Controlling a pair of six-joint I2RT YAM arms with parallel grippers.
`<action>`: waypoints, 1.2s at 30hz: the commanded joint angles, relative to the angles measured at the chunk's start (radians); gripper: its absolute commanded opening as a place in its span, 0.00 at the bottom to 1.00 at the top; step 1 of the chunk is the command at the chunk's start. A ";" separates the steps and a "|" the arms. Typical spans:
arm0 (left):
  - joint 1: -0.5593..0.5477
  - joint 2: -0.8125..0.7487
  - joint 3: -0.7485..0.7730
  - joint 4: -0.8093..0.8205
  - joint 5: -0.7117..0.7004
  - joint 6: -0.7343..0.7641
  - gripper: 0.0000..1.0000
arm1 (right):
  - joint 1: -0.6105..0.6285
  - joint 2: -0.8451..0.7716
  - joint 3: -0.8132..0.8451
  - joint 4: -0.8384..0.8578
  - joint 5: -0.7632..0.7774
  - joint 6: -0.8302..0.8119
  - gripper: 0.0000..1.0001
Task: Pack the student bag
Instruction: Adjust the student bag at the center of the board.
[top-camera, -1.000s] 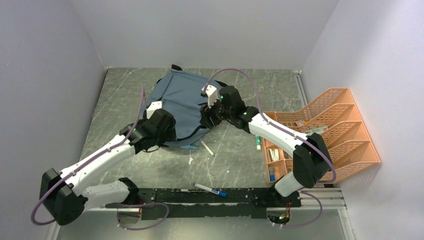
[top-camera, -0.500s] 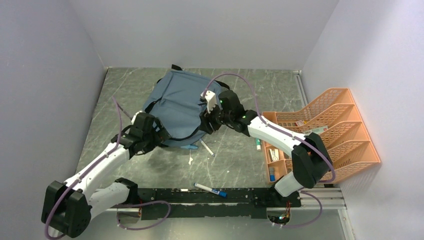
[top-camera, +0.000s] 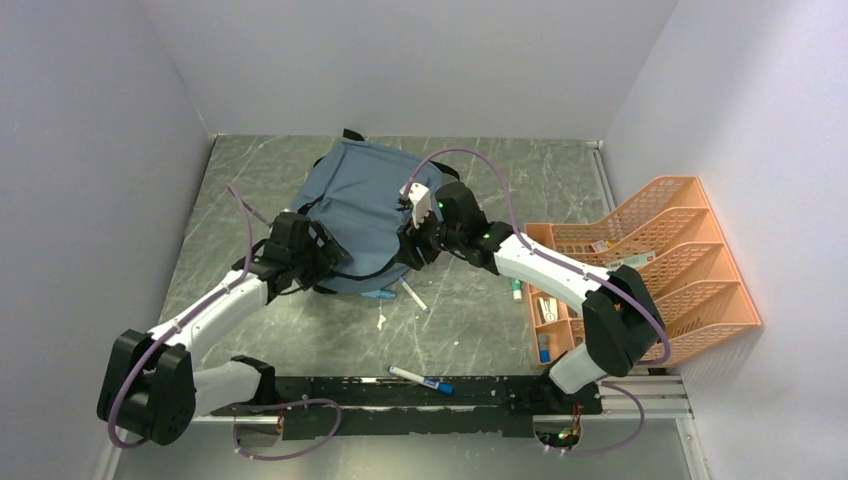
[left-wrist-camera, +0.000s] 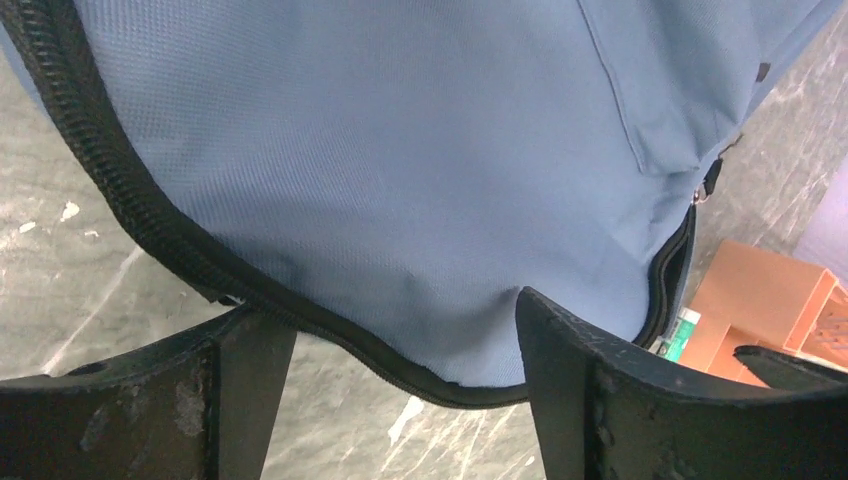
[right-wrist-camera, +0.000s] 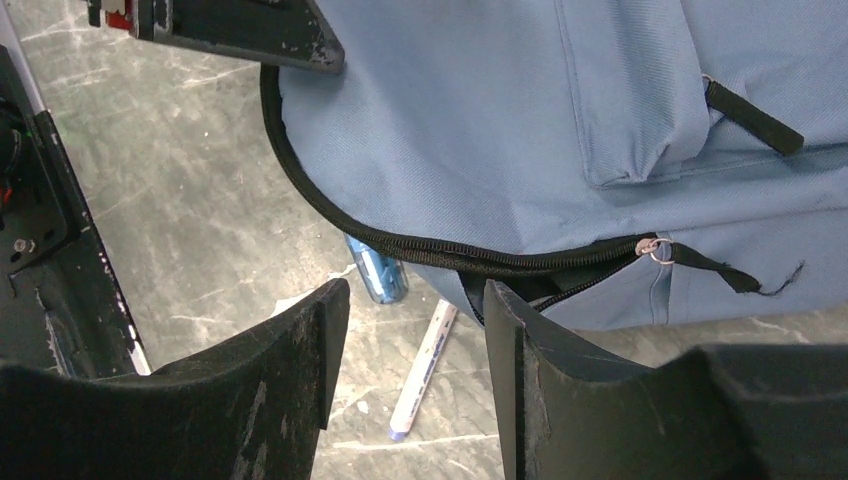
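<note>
Since a second ago the left arm has drawn back toward the left edge and come in again. The left fingers now sit at the near left rim of the student bag, slightly farther left than at first. They stand wide apart, clamped on nothing, and the black zipper along the bag's edge shows between them. The bag has not shifted: it lies flat on the far half of the surface, just left of the middle, its top toward the far edge. The right fingers have slid slightly along the bag's near right rim. They are also apart, with the surface showing between them and the partly open zipper just beyond their tips. There is open room along the left edge from the far corner to about halfway. There is more between the bag and the near edge, where a blue pen end pokes from under the bag and a white pen lies just beside it. A blue-capped marker rests on the black strip at the near edge. An orange rack takes up the right edge, well apart from the bag. The surface is grey and marbled, and plain pale walls close it on the left, far and right sides.
</note>
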 joint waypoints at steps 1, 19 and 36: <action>0.025 0.013 0.059 0.071 0.026 0.006 0.81 | 0.008 -0.017 -0.020 0.026 0.006 0.003 0.56; 0.035 0.021 0.181 0.008 0.020 0.049 0.67 | 0.015 -0.066 -0.071 0.068 -0.076 -0.065 0.57; 0.050 0.194 0.297 0.063 0.020 0.090 0.05 | 0.236 -0.012 -0.122 0.257 -0.172 -0.332 0.59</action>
